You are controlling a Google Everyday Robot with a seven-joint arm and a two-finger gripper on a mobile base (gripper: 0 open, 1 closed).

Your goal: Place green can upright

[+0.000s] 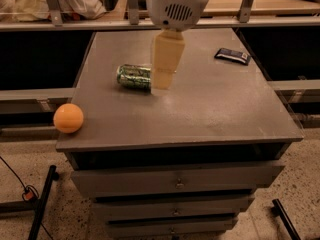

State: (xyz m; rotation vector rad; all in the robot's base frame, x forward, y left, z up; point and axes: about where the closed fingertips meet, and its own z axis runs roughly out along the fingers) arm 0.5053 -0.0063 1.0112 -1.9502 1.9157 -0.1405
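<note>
The green can [132, 77] lies on its side on the grey cabinet top [200, 109], left of centre, its long axis running left to right. My gripper [163, 79] hangs from the white wrist housing [176, 4] at the top of the view. Its pale finger [166, 59] reaches down right over the can's right end and hides that end. I cannot tell if it touches the can.
An orange ball [68, 118] sits at the cabinet's front left corner. A flat dark wrapped bar [233, 56] lies at the back right. Drawers [175, 183] are below the top. A rail with posts runs behind the cabinet.
</note>
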